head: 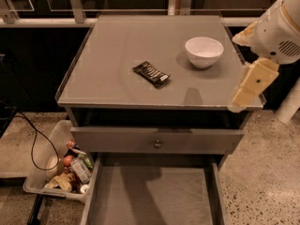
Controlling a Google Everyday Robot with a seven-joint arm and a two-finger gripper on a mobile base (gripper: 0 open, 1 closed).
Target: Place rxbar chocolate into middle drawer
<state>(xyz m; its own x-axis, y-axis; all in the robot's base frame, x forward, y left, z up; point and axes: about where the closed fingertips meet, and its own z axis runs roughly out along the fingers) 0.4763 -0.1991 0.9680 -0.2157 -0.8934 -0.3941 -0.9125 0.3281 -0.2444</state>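
The rxbar chocolate [151,74], a flat black wrapper with white lettering, lies on the grey cabinet top [112,64], left of a white bowl [204,51]. The middle drawer [150,196] is pulled out at the bottom of the view, and its bare grey floor holds nothing. My gripper [251,86] hangs from the white arm at the cabinet top's right front corner, right of the bar and apart from it. It holds nothing that I can see.
A grey drawer with a small round knob [157,144] sits slightly open above the middle drawer. A clear bin of snacks and cans [65,170] stands on the floor at the left, with a black cable [33,144] beside it. A railing runs behind the cabinet.
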